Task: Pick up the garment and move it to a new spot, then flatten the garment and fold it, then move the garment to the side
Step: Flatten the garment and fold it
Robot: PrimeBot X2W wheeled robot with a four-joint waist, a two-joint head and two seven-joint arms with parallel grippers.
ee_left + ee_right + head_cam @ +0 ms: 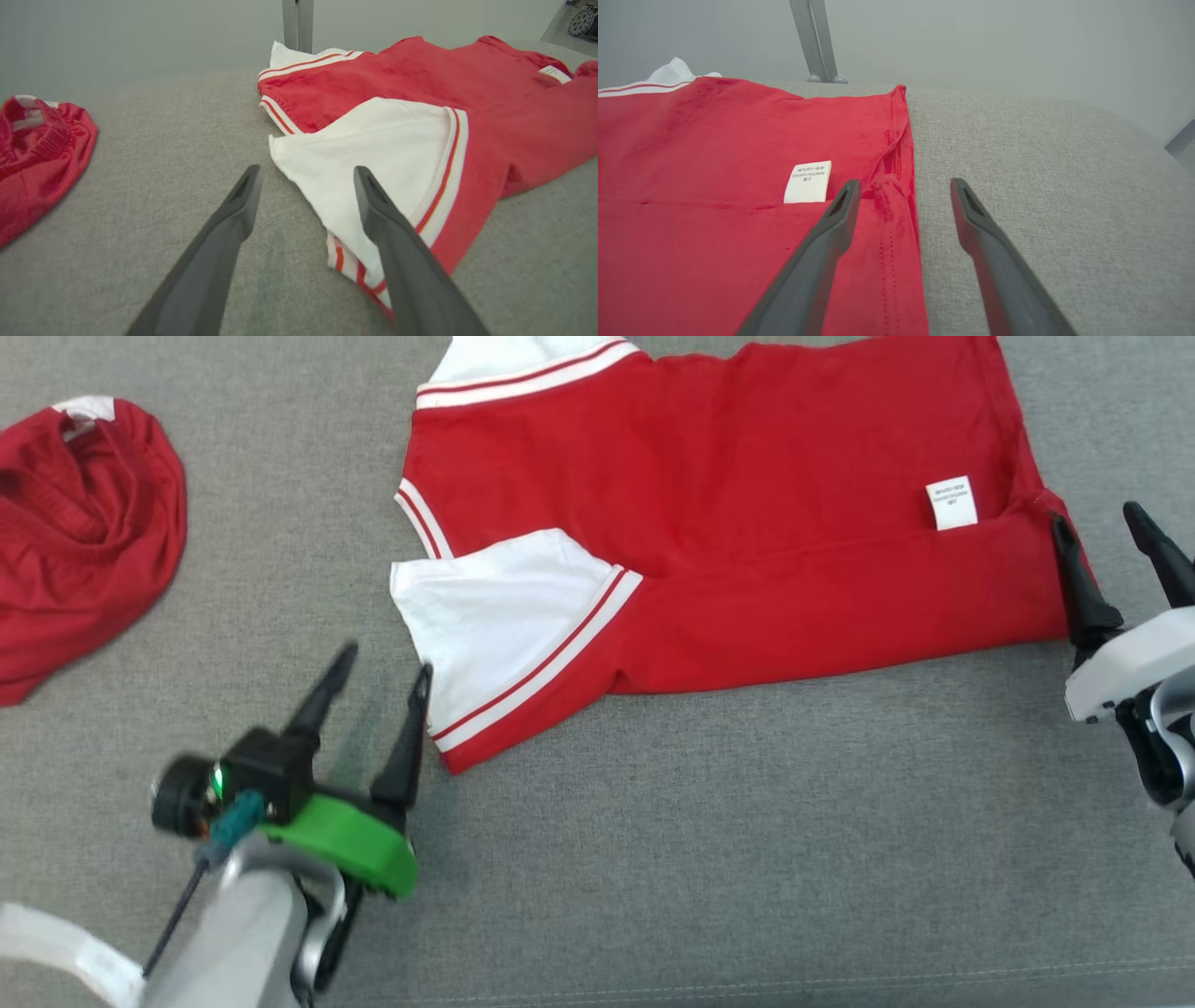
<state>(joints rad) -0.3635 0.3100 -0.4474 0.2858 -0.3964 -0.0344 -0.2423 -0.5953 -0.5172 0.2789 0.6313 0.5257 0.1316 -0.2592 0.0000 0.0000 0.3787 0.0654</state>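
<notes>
Find the red knit short-sleeved shirt with white, red-striped sleeves (747, 523) lying across the far middle of the grey woven fabric surface (747, 859), seemingly doubled over once lengthwise, small white care label (951, 504) face up near its right end. Leave alone the crumpled red cloth heap (84, 541), well apart at the far left. Left hand (387, 660) spread wide and empty just beside the near white sleeve (495, 616) — in the left wrist view the left hand (307, 169) with one finger over the sleeve's edge, the other over bare fabric. Right hand (1093, 513) likewise parted, gripping nothing, straddling the hem at the shirt's right end. Judged to be between folds, with the next grasp to set up. To do it well: lower each hand with one finger under the edge and one on top, pinch every layer rather than the top one alone, close both together, lift just clear of the surface, carry both ends at one pace to keep the crease straight. Watch the slanted near edge by the sleeve — likely to skew the fold.
</notes>
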